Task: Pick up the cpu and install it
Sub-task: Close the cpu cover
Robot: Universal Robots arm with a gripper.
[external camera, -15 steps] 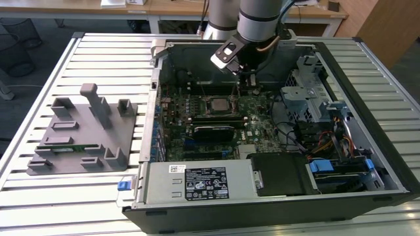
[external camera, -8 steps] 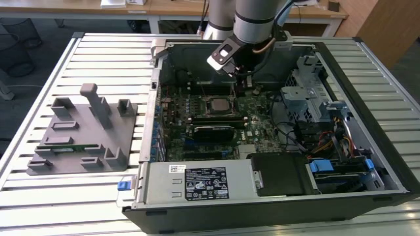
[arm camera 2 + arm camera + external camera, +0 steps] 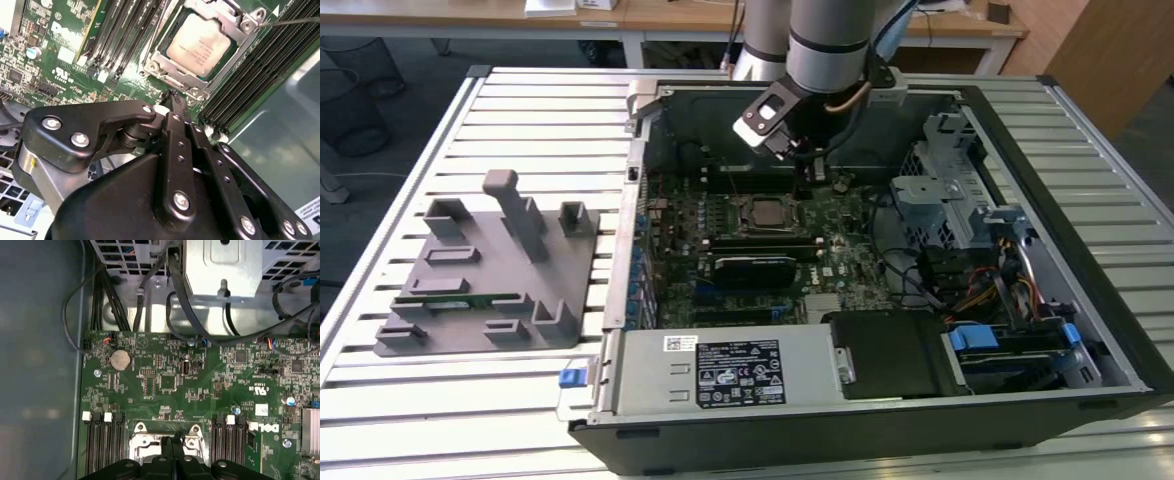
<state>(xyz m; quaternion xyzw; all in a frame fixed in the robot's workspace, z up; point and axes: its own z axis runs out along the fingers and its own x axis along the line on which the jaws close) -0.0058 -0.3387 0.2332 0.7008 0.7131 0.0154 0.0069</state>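
Observation:
The cpu (image 3: pixel 200 42), a flat square chip with a silver-grey top, lies inside the metal socket frame (image 3: pixel 165 67) on the green motherboard (image 3: pixel 200 390). In the exterior view the cpu (image 3: pixel 763 212) sits mid-board in the open computer case (image 3: pixel 627 200). My gripper (image 3: pixel 803 172) hangs just above and behind the socket. Its black fingers are pressed together with nothing between them in both wrist views, gripper (image 3: pixel 175 99) and gripper (image 3: pixel 172 441). The tips stand beside the socket's edge, apart from the chip.
Black memory slots (image 3: pixel 250 70) flank the socket on both sides. A drive cage (image 3: pixel 947 190) and cables (image 3: pixel 180 300) fill the exterior view's right of the case. On that view's left stands a grey fixture block (image 3: pixel 494 280) with a green memory stick (image 3: pixel 460 297).

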